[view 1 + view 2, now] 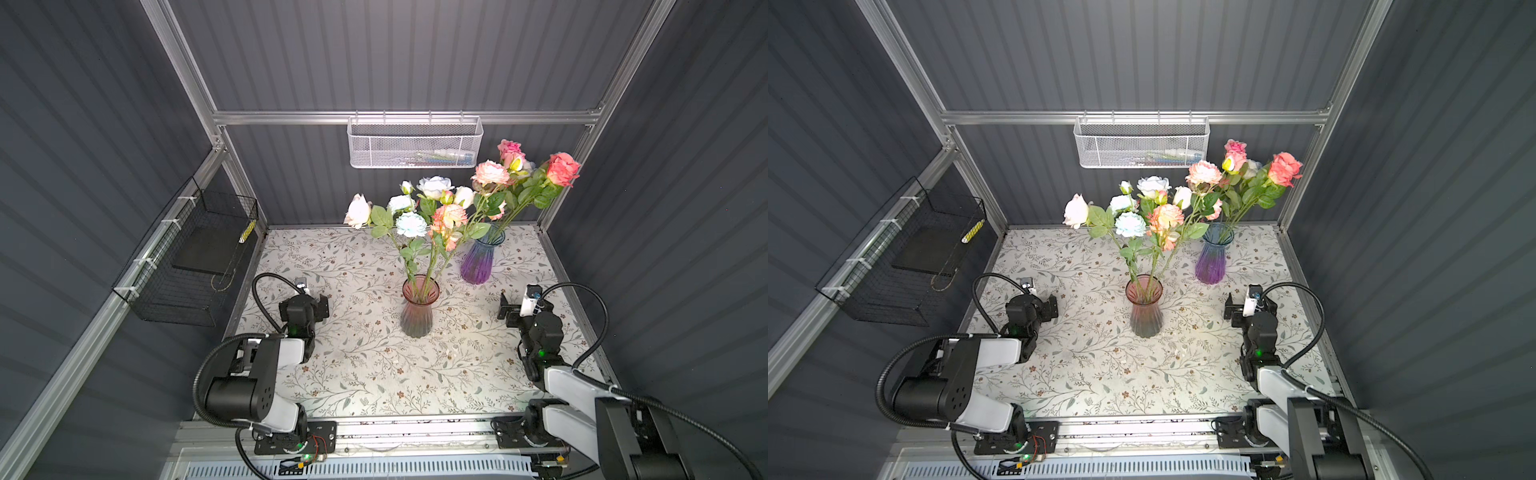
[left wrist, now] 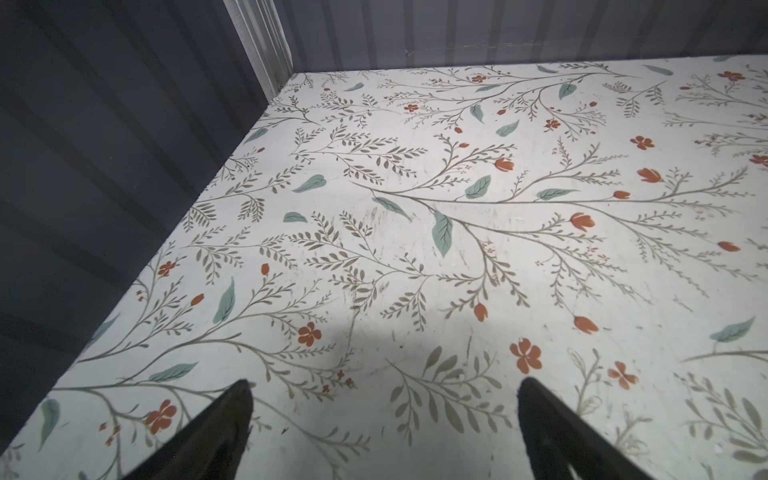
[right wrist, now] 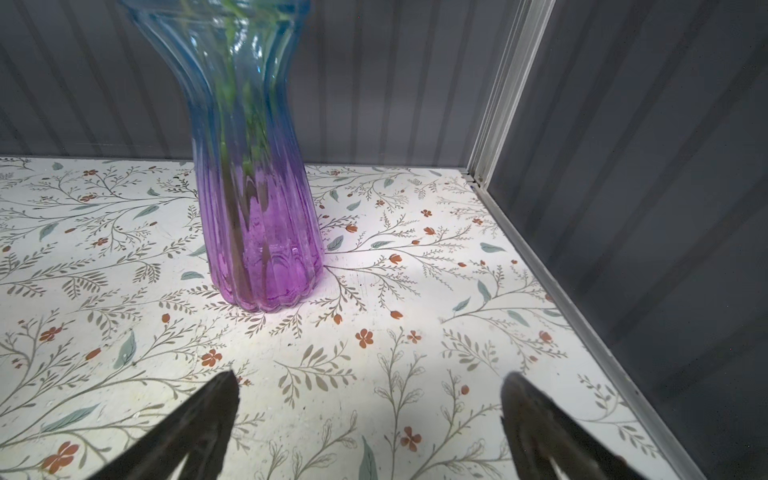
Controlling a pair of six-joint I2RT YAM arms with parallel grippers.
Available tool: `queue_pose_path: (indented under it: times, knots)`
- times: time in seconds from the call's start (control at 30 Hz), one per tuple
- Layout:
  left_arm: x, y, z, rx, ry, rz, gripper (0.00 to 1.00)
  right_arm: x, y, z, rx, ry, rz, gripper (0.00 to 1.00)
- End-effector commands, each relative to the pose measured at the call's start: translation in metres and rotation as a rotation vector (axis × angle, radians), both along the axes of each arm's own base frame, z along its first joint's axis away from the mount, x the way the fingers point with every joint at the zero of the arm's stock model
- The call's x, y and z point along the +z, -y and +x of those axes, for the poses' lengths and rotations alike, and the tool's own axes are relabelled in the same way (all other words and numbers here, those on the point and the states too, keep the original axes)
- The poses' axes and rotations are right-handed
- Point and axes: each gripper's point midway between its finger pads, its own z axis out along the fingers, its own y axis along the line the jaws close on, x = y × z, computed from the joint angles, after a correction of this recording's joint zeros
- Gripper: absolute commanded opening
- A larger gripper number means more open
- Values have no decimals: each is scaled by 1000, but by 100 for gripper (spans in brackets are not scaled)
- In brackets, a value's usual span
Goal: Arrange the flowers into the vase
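Note:
Two glass vases stand on the floral table, both holding flowers. The reddish vase (image 1: 419, 309) (image 1: 1145, 309) sits mid-table with white, pale blue and coral flowers (image 1: 415, 212) (image 1: 1142, 212) fanning out above it. The blue-to-purple vase (image 1: 481, 257) (image 1: 1213, 257) (image 3: 257, 208) stands behind it to the right, holding pink and coral flowers (image 1: 523, 174) (image 1: 1246, 174). My left gripper (image 1: 322, 306) (image 1: 1052, 307) (image 2: 384, 381) hangs open and empty over bare table, left of the reddish vase. My right gripper (image 1: 508, 311) (image 1: 1231, 311) (image 3: 370, 374) is open and empty, a short way in front of the purple vase.
A white mesh basket (image 1: 415, 145) hangs on the back rail above the flowers. A black wire basket (image 1: 195, 257) is fixed to the left wall. An aluminium frame edge (image 3: 540, 270) borders the table (image 1: 353, 365) close to my right gripper.

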Motion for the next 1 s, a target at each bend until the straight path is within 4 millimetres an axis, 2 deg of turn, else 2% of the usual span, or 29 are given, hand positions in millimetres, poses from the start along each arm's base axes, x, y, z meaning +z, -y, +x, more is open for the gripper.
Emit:
queue_pose_path:
  times: [0.0,0.17,0.23,0.3,0.37,0.53,0.97]
  knots:
    - [18,3,19,-20,97,-30,100,22,-1,7,27,123,89,99]
    - [5,-2,21,12,110,-33,100,10,-3,18,62,118,107,99]
    - [-2,-3,22,16,100,-33,100,0,2,21,34,105,116,99]
    - [-3,0,26,-6,99,-32,100,1,0,25,50,121,111,99]
    - [-7,3,29,-23,57,-33,100,-4,3,28,25,74,119,99]
    - [-10,6,34,-44,36,-34,100,-16,9,53,-5,-78,137,99]
    - [-9,6,34,-45,39,-28,100,-14,8,52,-4,-55,133,99]
